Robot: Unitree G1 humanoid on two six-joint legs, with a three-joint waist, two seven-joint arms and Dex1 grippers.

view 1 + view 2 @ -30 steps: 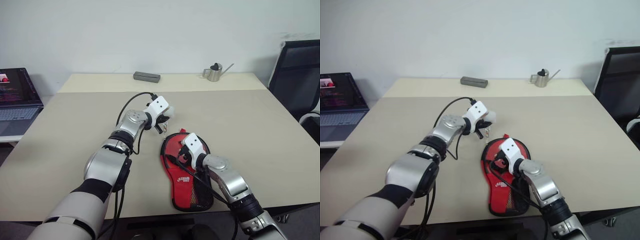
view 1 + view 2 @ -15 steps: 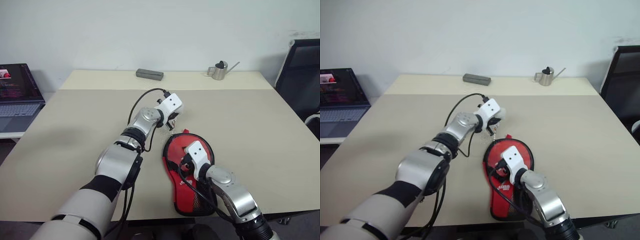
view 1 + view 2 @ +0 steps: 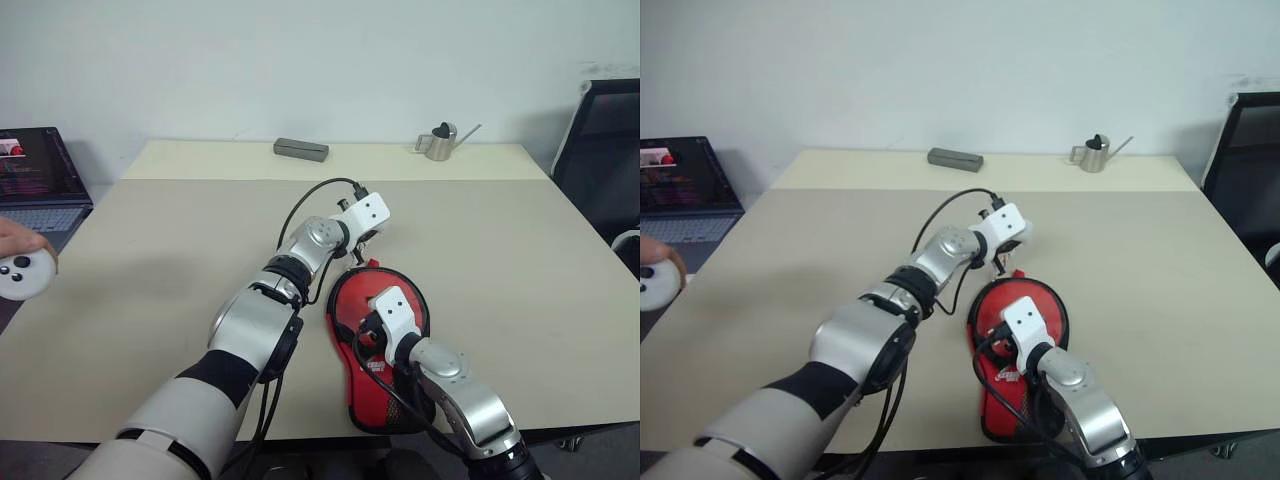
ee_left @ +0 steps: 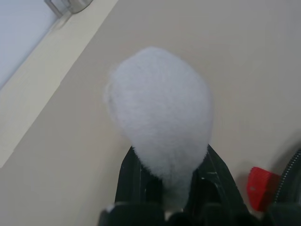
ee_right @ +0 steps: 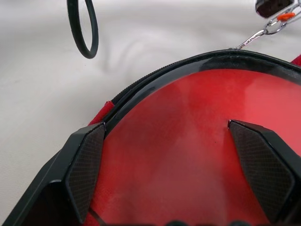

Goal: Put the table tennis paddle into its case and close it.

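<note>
The red case (image 3: 396, 283) with black trim lies flat on the table (image 3: 150, 260) near its front edge, round end away from me. My left gripper (image 3: 362, 237) hovers at that far end, shut on the white pom-pom (image 4: 160, 113) of the zipper. My right gripper (image 5: 167, 127) is open just above the case's red round face, one black finger (image 5: 84, 165) on each side, touching nothing that I can see. A white logo (image 3: 374, 365) and black mesh (image 3: 410, 395) mark the case's narrow near end. The paddle is hidden.
A grey box (image 3: 301, 150) and a small metal watering can (image 3: 438, 142) stand at the table's far edge. A laptop (image 3: 25, 175) is off to the left, a black chair (image 3: 600, 140) to the right. A person's hand with a white controller (image 3: 20, 270) is at the left edge.
My left gripper has carried the pom-pom to the right along the case's far end. My right gripper has drawn back a little over the case. A hand with a controller has appeared at left.
</note>
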